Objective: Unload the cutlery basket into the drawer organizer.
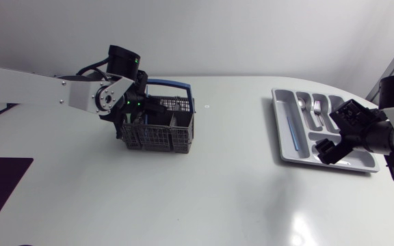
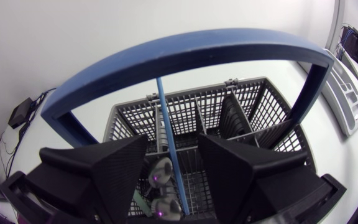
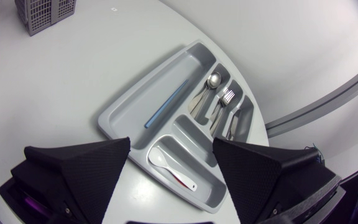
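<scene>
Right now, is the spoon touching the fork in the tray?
Apart. The right wrist view shows the spoon and the fork lying in neighbouring compartments of the drawer organizer, with one of its raised walls between them.

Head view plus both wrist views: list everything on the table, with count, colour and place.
Table: one, white.
Cutlery basket: one, grey with blue handle, table's left-centre.
Basket stick: one, blue, upright in the basket.
Drawer organizer: one, grey, table's right.
Organizer stick: one, blue, long compartment.
Spoon: one, silver, next compartment.
Fork: one, silver, compartment beside the spoon's.
White spoon: one, crosswise end compartment.
Left arm: jaws open either side of the basket stick.
Right arm: jaws open above the organizer.
</scene>
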You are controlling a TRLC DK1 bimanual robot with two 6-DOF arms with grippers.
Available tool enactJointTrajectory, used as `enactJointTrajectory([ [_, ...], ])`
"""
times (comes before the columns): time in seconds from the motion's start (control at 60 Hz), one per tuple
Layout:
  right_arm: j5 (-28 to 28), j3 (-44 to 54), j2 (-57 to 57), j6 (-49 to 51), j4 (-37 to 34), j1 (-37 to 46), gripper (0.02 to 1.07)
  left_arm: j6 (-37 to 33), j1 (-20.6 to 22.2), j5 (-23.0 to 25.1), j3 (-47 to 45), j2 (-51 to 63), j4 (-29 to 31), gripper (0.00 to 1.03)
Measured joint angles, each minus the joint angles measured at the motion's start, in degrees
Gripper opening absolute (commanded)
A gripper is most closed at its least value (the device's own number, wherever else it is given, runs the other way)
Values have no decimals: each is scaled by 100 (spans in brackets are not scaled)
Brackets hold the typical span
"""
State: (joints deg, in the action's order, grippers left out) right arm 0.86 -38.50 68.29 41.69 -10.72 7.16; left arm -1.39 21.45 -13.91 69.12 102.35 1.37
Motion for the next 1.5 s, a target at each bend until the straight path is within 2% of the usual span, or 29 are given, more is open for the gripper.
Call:
enactJointTrajectory([
  [0.283, 92, 111, -37, -131, -26, -236, 98, 142, 0, -120, 203, 160, -48, 32],
  [0.583, 142, 245, -122, -144, -4, -258, 98, 144, 0, -162, 269, 334, -153, 6],
  [0.967, 214, 302, -208, -144, 15, -306, 98, 162, 11, -160, 50, 256, -533, 4],
  [1.333, 221, 413, -278, -142, 17, -339, 98, -323, 160, -31, -1641, -911, -2142, 4],
  [1.5, 243, 455, -402, -149, 17, -494, 98, -498, 315, -26, -2162, -1403, -2667, 4],
])
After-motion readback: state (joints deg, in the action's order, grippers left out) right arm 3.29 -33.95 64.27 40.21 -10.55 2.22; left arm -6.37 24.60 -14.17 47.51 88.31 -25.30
